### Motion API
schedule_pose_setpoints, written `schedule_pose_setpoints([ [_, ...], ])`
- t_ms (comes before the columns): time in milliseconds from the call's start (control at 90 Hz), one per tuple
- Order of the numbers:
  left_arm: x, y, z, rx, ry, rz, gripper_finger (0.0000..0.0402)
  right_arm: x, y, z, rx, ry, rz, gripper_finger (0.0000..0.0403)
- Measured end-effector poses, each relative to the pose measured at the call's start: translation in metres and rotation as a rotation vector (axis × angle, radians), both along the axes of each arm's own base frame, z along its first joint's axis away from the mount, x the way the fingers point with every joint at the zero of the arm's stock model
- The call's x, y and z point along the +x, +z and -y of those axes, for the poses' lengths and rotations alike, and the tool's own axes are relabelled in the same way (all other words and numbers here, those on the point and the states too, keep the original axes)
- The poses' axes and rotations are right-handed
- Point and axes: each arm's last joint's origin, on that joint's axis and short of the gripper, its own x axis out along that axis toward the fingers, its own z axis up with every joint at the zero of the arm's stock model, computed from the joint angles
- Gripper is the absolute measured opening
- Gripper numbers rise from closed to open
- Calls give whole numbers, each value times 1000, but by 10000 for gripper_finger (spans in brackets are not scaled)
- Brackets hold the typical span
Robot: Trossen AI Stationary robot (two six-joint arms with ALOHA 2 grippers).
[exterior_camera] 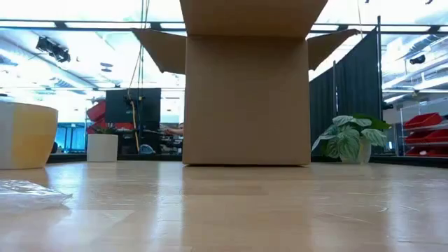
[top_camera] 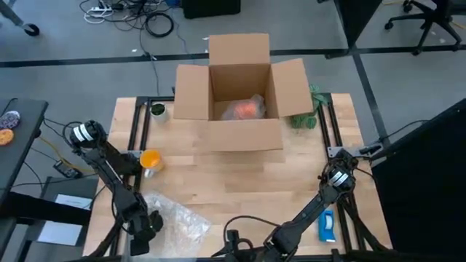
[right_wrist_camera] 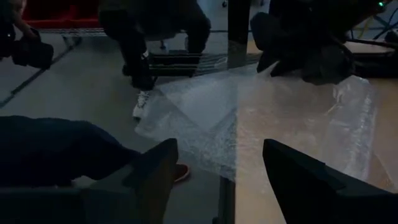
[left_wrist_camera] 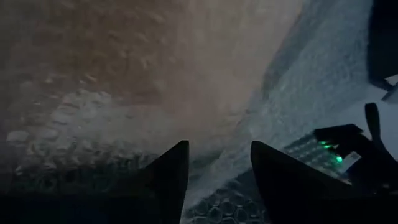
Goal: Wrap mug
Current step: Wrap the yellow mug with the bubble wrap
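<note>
Orange mug (top_camera: pixel 150 160) sits on table's left side, unwrapped, just beyond bubble wrap sheet (top_camera: pixel 173 220). Left gripper (left_wrist_camera: pixel 217 177) hovers over wrap, jaws spread; right gripper (right_wrist_camera: pixel 219 177) nearby, spread too. Advice: pinch 1 wrap edge w/ left, pull it flat 1st.

Cardboard box (top_camera: pixel 240 91) at table's far middle; wrapped mug (top_camera: pixel 246 109) inside. Cup (top_camera: pixel 151 161) left-front of box; bubble wrap (top_camera: pixel 175 218) nearer still, front-left edge.
</note>
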Motion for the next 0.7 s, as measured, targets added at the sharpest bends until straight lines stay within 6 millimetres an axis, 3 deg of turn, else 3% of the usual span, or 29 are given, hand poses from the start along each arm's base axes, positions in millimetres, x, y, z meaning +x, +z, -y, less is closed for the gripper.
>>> schedule_pose_setpoints([
  [222, -4, 0, 3, -3, -23, 33, 145, -2, 0, -2, 1, 9, -1, 215],
  [433, -4, 1, 4, 1, -11, 41, 14, -2, 1, -2, 19, 4, 7, 214],
  [700, 5, 18, 15, -1, 45, 175, 0, 9, 3, 7, 79, -13, 14, 217],
])
